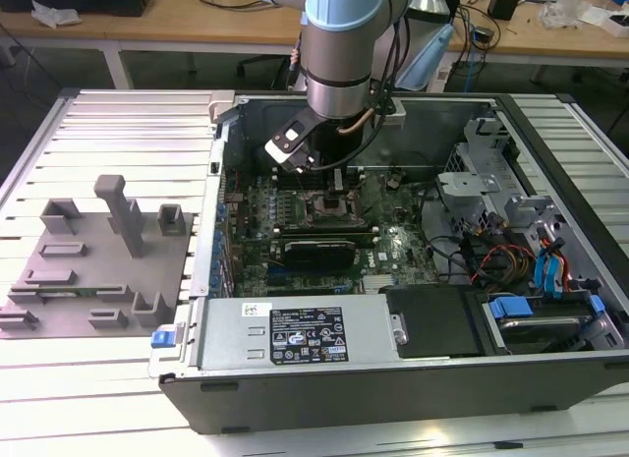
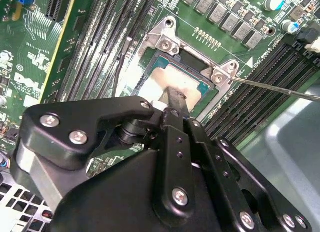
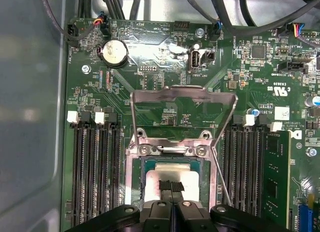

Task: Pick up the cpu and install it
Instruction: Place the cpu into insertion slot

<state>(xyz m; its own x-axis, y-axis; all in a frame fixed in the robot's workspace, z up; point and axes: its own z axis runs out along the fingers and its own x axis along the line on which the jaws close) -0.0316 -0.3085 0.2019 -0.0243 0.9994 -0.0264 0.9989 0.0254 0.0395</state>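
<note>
the arm [image 1: 339, 54] reaches down into an open computer case [image 1: 393, 393] that lies on a slatted metal surface [image 1: 128, 123]. its wrist hangs over the middle of the green motherboard [image 1: 393, 246]. on the same surface, beside the case toward the exterior view's left, sits a grey plastic tray [image 1: 98, 251] with upright blocks.

in both wrist views the cpu [image 3: 190, 181] [image 2: 167, 76] lies flat inside the socket [image 3: 131, 182], its pale silver top facing up and its thin darker rim sitting within the socket's frame. the gripper [image 3: 171, 185] [image 2: 176, 96] is directly above the chip. its fingers [image 3: 164, 186] are clenched together with nothing between them, and their tips are at the middle of the cpu's top. whether they press on it or sit just off it, i cannot tell.

the socket's metal load plate [image 3: 182, 95] stands swung open, hinged at the socket edge nearest the coin battery [image 3: 114, 52]. the thin retention lever [image 3: 220, 174] [image 2: 275, 86] is also raised, slanting away beside the socket. banks of dark memory slots [image 3: 95, 172] flank the socket on two sides, and one memory module [image 3: 276, 177] is seated in the bank on the lever's side. a power supply [image 1: 295, 334] with a labelled top runs along the case's near wall in the exterior view.
</note>
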